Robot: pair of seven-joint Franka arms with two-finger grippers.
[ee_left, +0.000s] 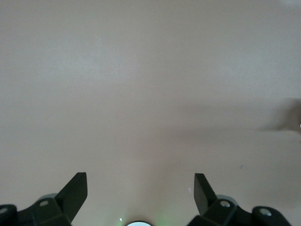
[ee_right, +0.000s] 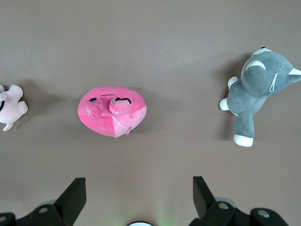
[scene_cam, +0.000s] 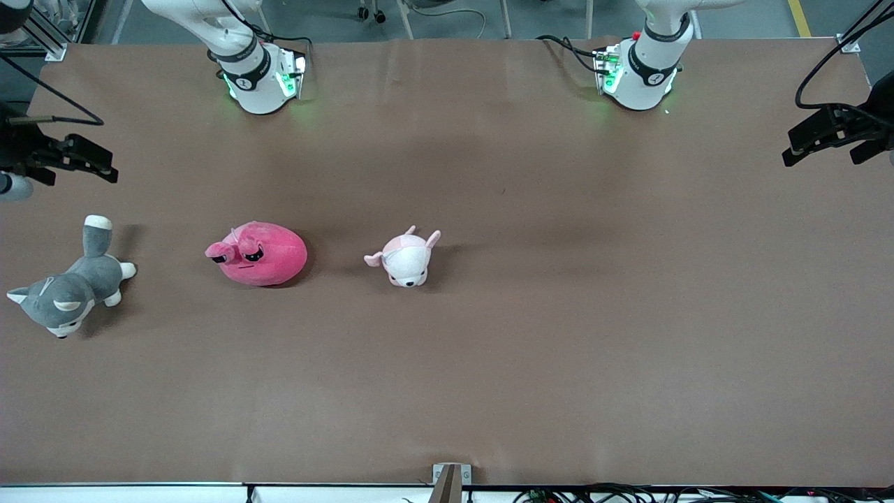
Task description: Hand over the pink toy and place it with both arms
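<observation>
The pink toy is a round hot-pink plush with half-lidded eyes. It lies on the brown table toward the right arm's end, between a grey-and-white plush and a small pale pink plush. It also shows in the right wrist view. My right gripper hangs high over the table at the right arm's end, open and empty, well apart from the toy. My left gripper hangs high at the left arm's end, open and empty, with only bare table under it.
A grey-and-white plush lies at the right arm's end of the table, also in the right wrist view. A small pale pink-and-white eared plush lies beside the pink toy toward the left arm's end. The arm bases stand along the table's edge farthest from the front camera.
</observation>
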